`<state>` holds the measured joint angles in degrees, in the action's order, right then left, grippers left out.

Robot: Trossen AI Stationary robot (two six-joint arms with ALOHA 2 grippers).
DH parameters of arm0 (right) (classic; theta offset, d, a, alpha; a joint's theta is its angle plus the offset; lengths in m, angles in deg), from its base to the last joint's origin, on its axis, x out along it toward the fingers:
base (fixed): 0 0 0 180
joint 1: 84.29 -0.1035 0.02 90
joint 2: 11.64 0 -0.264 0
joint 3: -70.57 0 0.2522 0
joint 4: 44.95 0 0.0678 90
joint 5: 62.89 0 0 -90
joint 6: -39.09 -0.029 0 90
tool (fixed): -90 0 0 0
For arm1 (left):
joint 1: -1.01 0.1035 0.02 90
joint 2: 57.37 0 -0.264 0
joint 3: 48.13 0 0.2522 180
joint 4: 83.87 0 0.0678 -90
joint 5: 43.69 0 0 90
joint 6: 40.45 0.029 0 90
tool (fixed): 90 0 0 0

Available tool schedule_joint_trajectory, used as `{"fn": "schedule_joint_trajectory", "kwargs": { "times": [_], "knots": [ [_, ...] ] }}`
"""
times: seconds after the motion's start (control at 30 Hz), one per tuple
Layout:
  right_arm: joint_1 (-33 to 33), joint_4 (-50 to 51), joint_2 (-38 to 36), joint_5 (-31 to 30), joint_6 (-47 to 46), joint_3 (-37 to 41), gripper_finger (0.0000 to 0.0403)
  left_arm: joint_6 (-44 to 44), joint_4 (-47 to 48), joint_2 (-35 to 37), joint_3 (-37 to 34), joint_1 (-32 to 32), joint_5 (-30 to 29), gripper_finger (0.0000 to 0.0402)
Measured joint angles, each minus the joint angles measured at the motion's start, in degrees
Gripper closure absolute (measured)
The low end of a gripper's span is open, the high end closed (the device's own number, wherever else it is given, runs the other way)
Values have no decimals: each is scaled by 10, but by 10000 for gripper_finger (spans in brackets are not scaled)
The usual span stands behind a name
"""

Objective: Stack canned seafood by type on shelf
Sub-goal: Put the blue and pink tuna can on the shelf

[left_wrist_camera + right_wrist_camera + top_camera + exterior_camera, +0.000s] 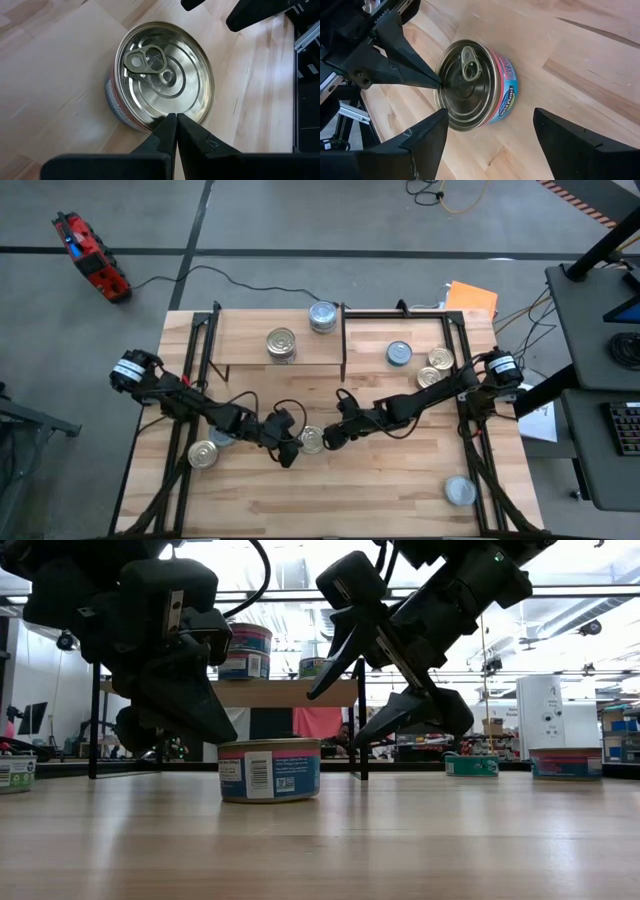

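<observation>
Open right gripper (487,137) straddles tin (475,85) — left gripper (176,131) at its rim.

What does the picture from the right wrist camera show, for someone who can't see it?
A small round metal can with a silver ring-pull lid and pink-and-blue label stands on the pale wooden tabletop. The right tool hangs open over it, one dark finger each side. The left tool, shut to a point, reaches the can's rim.

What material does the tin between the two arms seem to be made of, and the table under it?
The tin: apparently metal, a shiny silver lid with pressed rings and a pull tab, and a printed paper or film label around its side. The table: light wood with visible grain, seemingly joined strips with a smooth matte finish.
</observation>
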<state>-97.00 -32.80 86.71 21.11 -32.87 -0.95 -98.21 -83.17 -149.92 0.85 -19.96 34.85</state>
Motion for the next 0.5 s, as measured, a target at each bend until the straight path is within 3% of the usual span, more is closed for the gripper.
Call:
{"fn": "schedule_joint_trajectory", "kwargs": {
  "times": [0.5],
  "knots": [
    [0, -35, 43, 0, -5, 0, 110, -2, 1, 0, -2, 0, -1, 401]
  ]
}}
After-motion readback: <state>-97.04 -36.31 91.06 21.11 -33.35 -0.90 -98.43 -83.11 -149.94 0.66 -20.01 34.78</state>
